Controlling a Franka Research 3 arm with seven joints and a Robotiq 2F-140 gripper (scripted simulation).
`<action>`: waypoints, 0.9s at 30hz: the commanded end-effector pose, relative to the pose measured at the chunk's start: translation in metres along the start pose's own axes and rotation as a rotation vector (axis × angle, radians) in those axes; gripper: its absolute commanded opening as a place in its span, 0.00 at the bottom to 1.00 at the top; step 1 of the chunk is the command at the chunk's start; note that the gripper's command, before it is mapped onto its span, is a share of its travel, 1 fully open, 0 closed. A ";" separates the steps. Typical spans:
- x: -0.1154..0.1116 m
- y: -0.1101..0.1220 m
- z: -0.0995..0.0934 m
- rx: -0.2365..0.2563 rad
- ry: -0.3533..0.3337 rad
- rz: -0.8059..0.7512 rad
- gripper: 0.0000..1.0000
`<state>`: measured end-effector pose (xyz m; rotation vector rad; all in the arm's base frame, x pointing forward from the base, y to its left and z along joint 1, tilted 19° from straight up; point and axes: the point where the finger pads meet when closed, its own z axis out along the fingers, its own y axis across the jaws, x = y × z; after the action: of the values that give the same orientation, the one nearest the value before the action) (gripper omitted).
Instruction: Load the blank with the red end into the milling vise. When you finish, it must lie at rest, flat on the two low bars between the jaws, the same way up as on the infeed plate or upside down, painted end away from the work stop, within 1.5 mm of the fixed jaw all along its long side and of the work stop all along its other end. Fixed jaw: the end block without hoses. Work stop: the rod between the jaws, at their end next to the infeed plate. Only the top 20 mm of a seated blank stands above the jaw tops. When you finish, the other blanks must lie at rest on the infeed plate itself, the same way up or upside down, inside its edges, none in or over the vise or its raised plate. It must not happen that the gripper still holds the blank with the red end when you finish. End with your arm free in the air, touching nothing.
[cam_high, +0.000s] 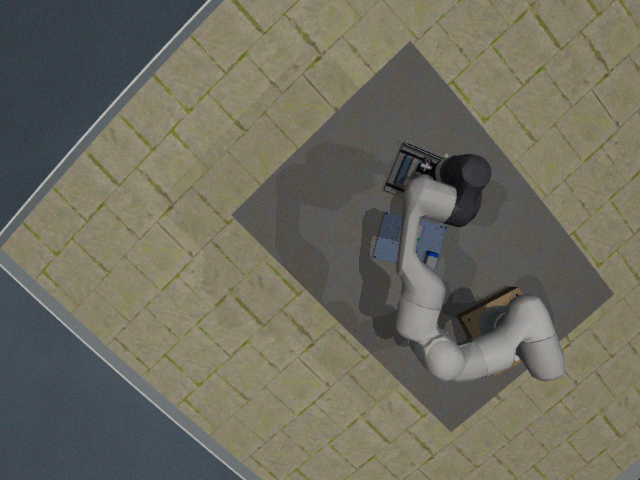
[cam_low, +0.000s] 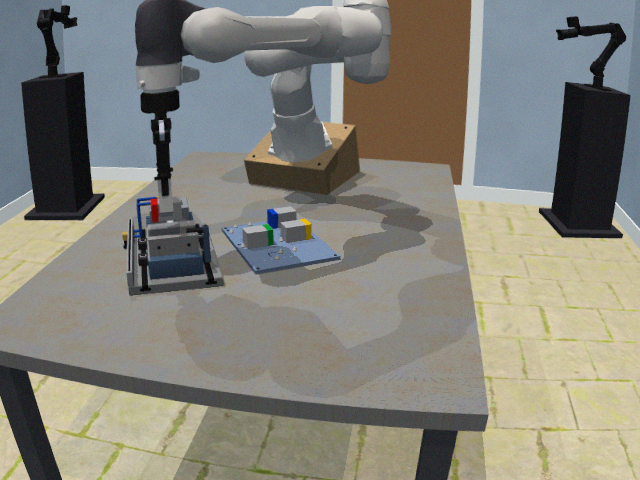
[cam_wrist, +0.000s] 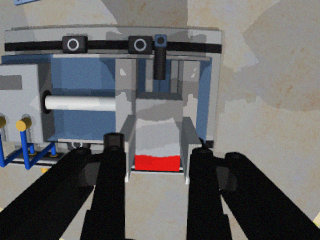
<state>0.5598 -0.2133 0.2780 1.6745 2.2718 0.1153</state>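
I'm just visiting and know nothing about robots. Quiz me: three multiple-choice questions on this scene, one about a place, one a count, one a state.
1. Where is the red-ended blank?
A. on the infeed plate
B. at the milling vise
C. on the floor

2. How many blanks lie on the blue infeed plate?
A. one
B. three
C. five

3. What is the gripper doing?
A. clamping the red-ended blank
B. hanging open
C. shut on nothing

Answers:
1 B, its red end shows at the milling vise.
2 B, ends blue, green and yellow.
3 A, the black fingers flank it.
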 end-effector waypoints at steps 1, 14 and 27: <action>0.000 -0.001 -0.003 0.000 -0.005 -0.002 0.00; 0.001 -0.002 -0.002 0.000 -0.003 -0.001 0.00; 0.001 -0.002 -0.003 0.000 -0.005 -0.002 0.00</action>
<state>0.5574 -0.2124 0.2781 1.6768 2.2698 0.1154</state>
